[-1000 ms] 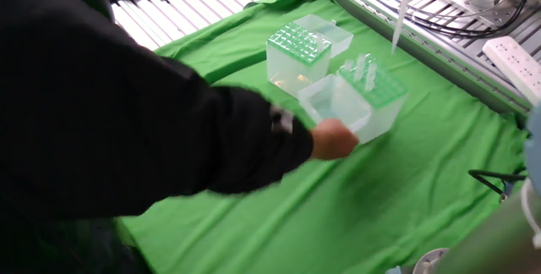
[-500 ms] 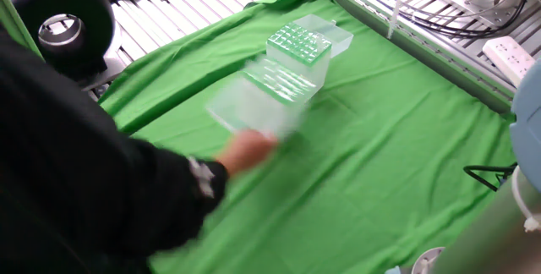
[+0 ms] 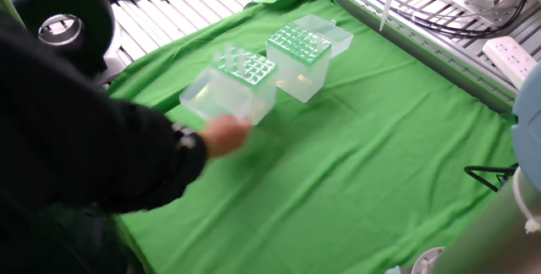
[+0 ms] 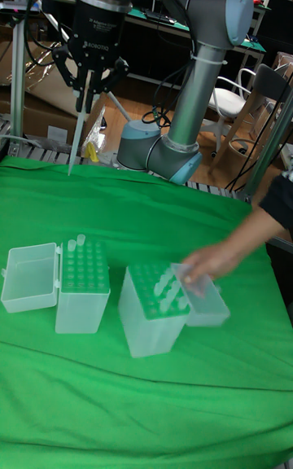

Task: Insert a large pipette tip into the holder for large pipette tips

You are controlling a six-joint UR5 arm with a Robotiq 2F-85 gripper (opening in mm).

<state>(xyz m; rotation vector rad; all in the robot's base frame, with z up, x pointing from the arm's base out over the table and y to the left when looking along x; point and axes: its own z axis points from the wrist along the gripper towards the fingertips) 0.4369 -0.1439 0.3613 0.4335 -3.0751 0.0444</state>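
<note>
Large pipette tip [image 4: 76, 143] hangs pinched in the gripper [image 4: 86, 103] jaws above the cloth [image 4: 146, 404].

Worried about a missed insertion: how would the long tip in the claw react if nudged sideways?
The pipette tip looks long, thin and translucent, so probably light and slightly flexible, bending before breaking. The claw grips only its top end, so a sideways knock could tilt it.

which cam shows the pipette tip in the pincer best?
Tall fixed view: the whole large pipette tip hangs from the shut pincer, clear of both boxes. Fixed view catches only its lower part at the top edge; the pincer is out of frame.
</note>
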